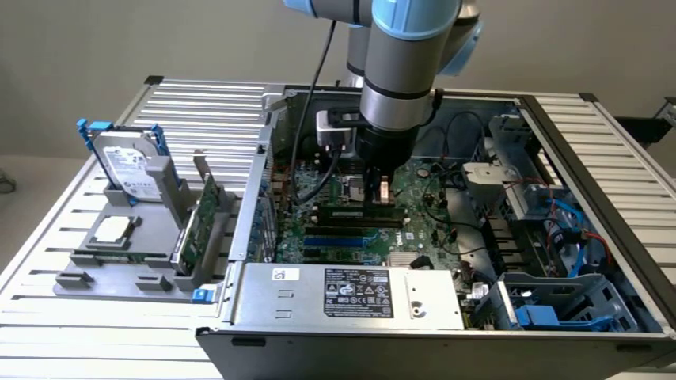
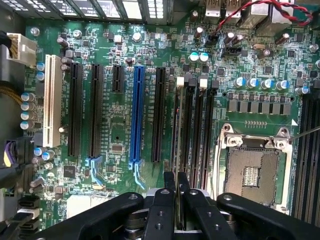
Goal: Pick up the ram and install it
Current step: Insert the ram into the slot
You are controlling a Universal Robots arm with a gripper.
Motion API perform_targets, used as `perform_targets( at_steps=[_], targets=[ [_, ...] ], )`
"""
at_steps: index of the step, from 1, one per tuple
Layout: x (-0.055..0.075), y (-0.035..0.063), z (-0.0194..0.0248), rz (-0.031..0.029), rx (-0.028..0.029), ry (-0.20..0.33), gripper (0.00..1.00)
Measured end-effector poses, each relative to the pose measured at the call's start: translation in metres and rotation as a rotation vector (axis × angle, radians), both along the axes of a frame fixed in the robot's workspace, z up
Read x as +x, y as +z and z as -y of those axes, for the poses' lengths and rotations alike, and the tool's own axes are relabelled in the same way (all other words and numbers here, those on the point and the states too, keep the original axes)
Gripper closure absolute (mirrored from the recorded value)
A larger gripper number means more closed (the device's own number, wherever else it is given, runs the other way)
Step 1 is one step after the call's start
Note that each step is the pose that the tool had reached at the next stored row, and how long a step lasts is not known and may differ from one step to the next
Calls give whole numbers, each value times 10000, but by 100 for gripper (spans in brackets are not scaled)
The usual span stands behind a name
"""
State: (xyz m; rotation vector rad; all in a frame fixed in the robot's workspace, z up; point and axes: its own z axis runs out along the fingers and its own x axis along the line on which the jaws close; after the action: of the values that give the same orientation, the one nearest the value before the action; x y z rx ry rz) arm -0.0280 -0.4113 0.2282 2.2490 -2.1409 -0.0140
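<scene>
Wrist view: end effector (image 2: 176, 176) clamped on thin, edge-on green ram (image 2: 176, 150); over dark memory slots (image 2: 205, 130)

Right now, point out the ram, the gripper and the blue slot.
ram (image 1: 343, 211): exterior view, its long upper edge.
gripper (image 2: 176, 176): wrist view, midway between its fingertips.
blue slot (image 2: 137, 115): wrist view, its middle.

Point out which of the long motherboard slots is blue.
The single blue slot in the middle of the row; the rest are black, except one white slot at the row's end.
</scene>
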Motion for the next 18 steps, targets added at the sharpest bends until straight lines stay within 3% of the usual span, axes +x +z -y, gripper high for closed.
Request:
perform_targets(
  at_steps=[18],
  targets=[
    [0, -30, -1, 0, 0, 26, 86]
  ],
)
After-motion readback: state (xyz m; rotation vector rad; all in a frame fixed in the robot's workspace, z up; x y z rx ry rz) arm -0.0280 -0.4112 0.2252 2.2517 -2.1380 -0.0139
